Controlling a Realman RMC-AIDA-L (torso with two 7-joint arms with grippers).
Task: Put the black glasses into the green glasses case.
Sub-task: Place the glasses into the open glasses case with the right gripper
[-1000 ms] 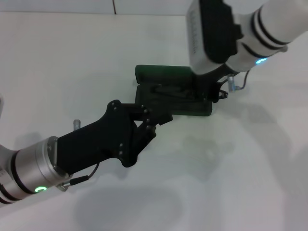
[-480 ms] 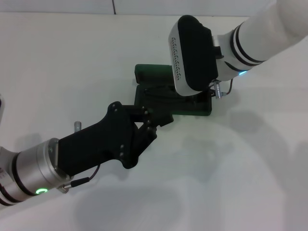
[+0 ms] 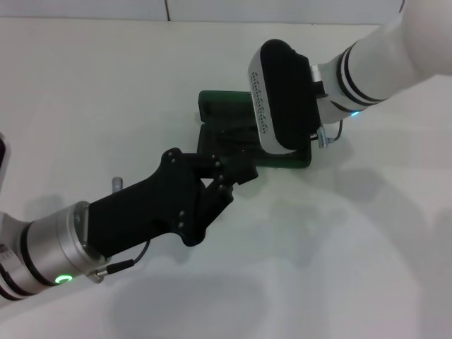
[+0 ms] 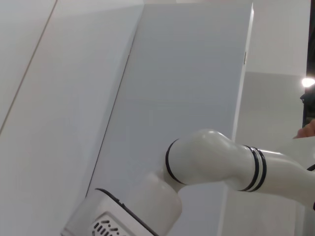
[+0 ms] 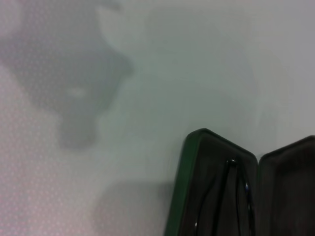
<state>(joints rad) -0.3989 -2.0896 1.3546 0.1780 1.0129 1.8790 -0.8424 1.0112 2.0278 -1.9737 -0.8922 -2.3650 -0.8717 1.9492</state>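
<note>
While the green glasses case (image 3: 233, 141) lies open on the white worktop (image 3: 339, 247), the black glasses (image 5: 231, 196) rest inside it. Left end effector (image 3: 229, 173) hovers high above its front edge, apparently closed and empty; right end effector's fingers are hidden.

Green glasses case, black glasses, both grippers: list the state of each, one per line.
green glasses case: open on the table, lid hinged back.
black glasses: folded, lying inside the case.
left gripper: high above the case's near corner, not touching it.
right gripper: above the case, hidden behind its own wrist.
</note>
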